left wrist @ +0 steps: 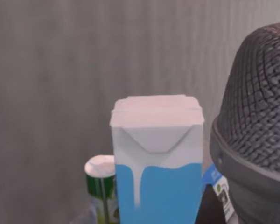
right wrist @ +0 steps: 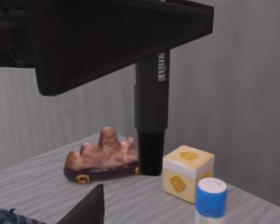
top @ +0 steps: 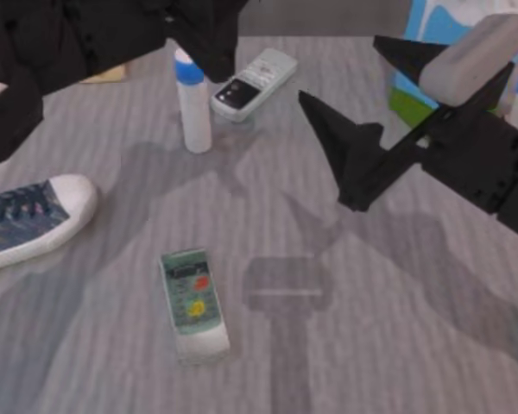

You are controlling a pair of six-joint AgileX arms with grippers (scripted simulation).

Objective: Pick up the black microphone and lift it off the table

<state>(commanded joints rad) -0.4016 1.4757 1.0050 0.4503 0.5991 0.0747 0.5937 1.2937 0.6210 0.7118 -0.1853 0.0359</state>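
The slim black microphone with a rounded dark grey mesh head [right wrist: 151, 116] hangs upright over the far left part of the striped grey table [top: 371, 345]. The left gripper [top: 203, 39] is clamped on it, and its lower end looks clear of the surface. In the left wrist view the mesh head fills one side, close to the camera. The right gripper [top: 338, 66] hovers over the far right part of the table with its jaws spread wide and nothing between them. A white bottle with a blue cap [top: 192, 99] and a grey-white remote with a dark screen [top: 250, 82] sit near the far edge. A blue-patterned sneaker [top: 34, 216] lies at the left edge. A pale green handset with coloured buttons [top: 192, 302] lies nearer the front edge.
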